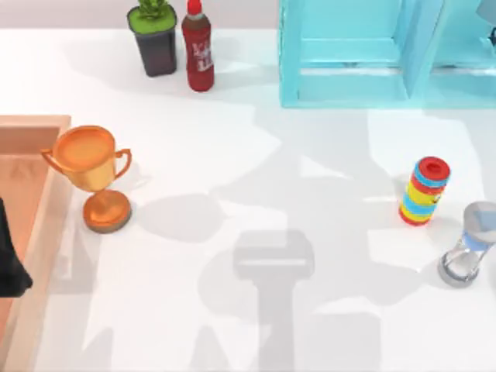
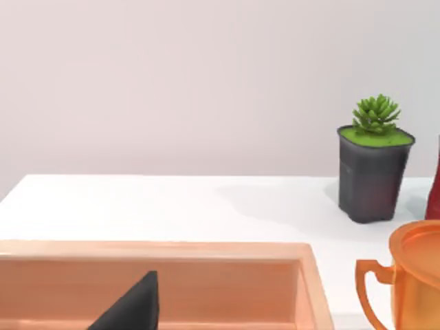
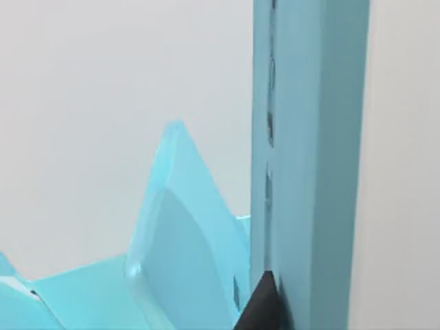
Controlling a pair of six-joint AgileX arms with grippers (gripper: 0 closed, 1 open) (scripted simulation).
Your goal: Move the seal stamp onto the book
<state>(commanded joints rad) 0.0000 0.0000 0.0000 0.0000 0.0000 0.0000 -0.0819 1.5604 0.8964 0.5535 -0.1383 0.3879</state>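
The seal stamp and the book are out of view. My left arm (image 1: 9,267) is a dark shape at the table's left edge, over a wooden tray (image 1: 31,122). In the left wrist view a dark tip of my left gripper (image 2: 130,309) hangs over the tray's inside (image 2: 227,289). In the right wrist view a dark tip of my right gripper (image 3: 261,306) sits close against a light-blue shelf panel (image 3: 309,165).
A golden trophy (image 1: 91,167) stands beside the tray. A potted plant (image 1: 155,39) and a red bottle (image 1: 198,46) stand at the back. The light-blue shelf unit (image 1: 372,54) fills the back right. A striped cylinder (image 1: 424,191) and an hourglass (image 1: 469,244) stand at the right.
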